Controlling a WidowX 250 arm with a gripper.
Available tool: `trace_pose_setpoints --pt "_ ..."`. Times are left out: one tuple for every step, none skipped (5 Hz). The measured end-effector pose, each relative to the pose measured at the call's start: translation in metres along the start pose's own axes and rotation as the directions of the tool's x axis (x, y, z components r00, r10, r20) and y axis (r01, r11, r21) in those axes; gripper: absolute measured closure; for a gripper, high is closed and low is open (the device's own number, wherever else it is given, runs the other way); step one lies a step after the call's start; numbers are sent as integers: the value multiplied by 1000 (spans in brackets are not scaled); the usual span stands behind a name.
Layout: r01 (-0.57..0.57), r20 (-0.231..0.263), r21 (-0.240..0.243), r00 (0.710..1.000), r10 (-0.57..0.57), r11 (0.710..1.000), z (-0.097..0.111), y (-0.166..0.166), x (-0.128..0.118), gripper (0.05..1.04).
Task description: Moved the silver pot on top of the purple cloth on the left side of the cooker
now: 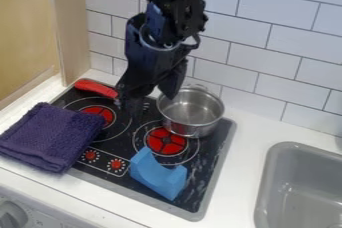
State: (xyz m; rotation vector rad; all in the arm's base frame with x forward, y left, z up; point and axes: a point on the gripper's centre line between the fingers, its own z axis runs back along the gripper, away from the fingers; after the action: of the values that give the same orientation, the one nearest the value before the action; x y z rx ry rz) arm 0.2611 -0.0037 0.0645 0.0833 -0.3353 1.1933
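The folded purple cloth [50, 134] is lying over the cooker's left edge, and the black gripper [151, 100] is hanging with its jaws spread beside the silver pot [191, 112], which is standing at the cooker's back right, so it is probably needing a firm pinch on the rim, then a level carry. On the cooker [217, 164], a red object [97, 88] and a blue curved block [158, 174] are lying; a grey sink [264, 192] and a tiled wall [260, 32] are bordering the white counter [234, 192].
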Motion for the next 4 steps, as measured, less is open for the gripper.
trace_pose_setpoints --pt "-39 -51 -52 998 36 998 -13 -7 6 85" --pt "-72 -86 -94 994 64 993 -25 -19 9 85" --pt "-73 -97 -85 993 65 994 -39 -28 11 85" --pt "-91 -92 -75 992 84 993 -48 -35 11 85"
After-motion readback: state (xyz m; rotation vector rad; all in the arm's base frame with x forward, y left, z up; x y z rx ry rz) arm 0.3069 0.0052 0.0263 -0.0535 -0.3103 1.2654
